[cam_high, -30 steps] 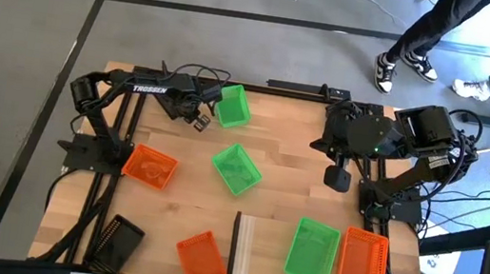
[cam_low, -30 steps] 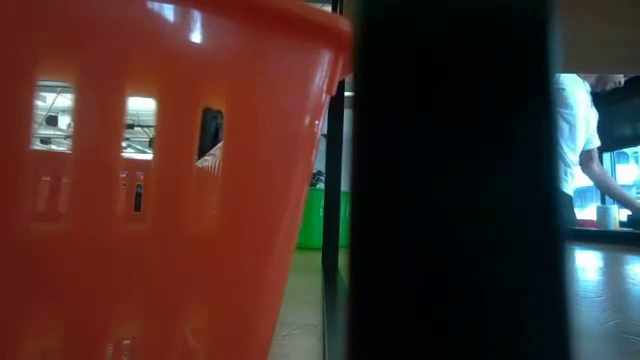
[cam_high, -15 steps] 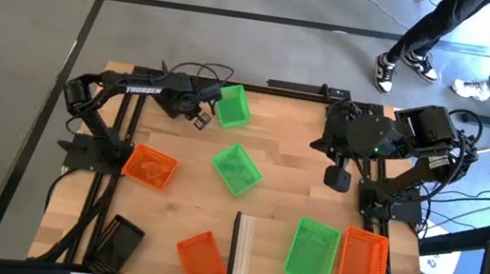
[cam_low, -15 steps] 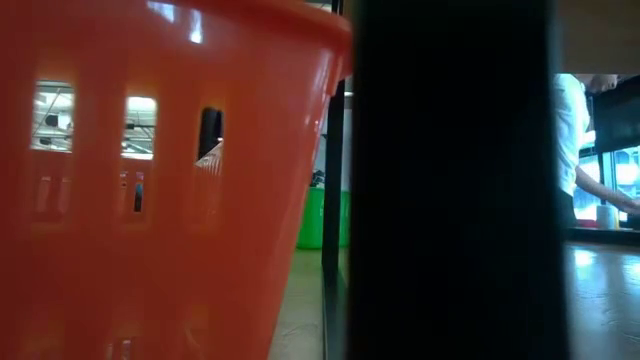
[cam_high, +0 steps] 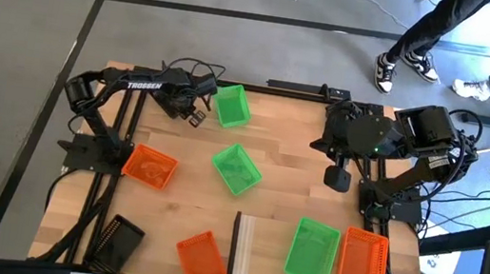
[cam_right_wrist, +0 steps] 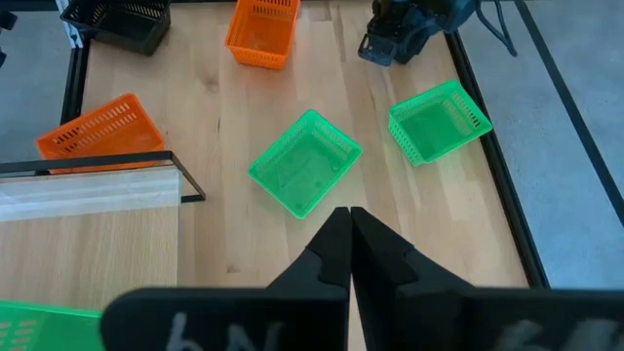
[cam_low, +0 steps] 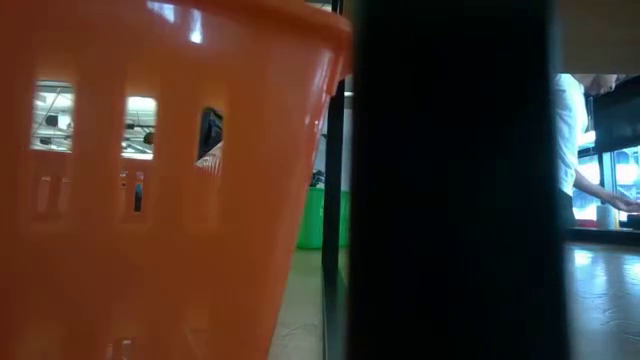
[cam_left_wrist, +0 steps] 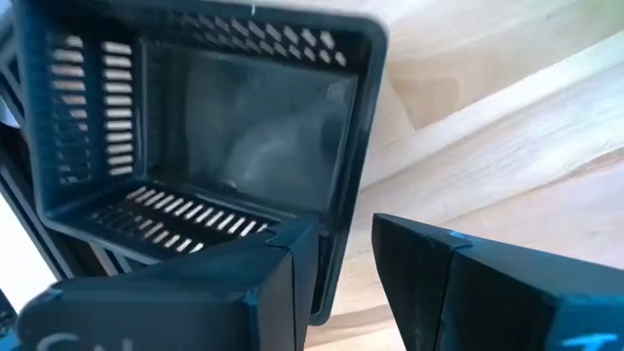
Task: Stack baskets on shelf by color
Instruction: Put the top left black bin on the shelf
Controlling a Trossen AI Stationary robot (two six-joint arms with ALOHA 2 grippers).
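My left claw [cam_high: 198, 116] sits at the far left of the bench [cam_high: 291, 153], fingers spread, right beside a green basket [cam_high: 232, 105]; from my wrist a black basket's rim looks to run into the gap between the fingers, but I can't say for sure that I'm pinching it. My right claw [cam_right_wrist: 348, 244] hangs over the far right side, fingers pressed together, carrying nothing.

Progress report: barely started. The shelf [cam_high: 253, 253] lies at the near edge, and one green basket [cam_high: 312, 252] and one orange basket [cam_high: 364, 261] sit side by side on its right part, each single, nothing stacked yet as far as I can see. The left end of the shelf is bare.

Left to fetch: the green one by my left claw, another green basket [cam_high: 237, 169] mid-bench, an orange basket [cam_high: 149, 166] at the left edge, a second orange basket [cam_high: 202, 258] tipped near the shelf's left end, and a black basket [cam_high: 118, 240] at the near left corner. Lots to do.
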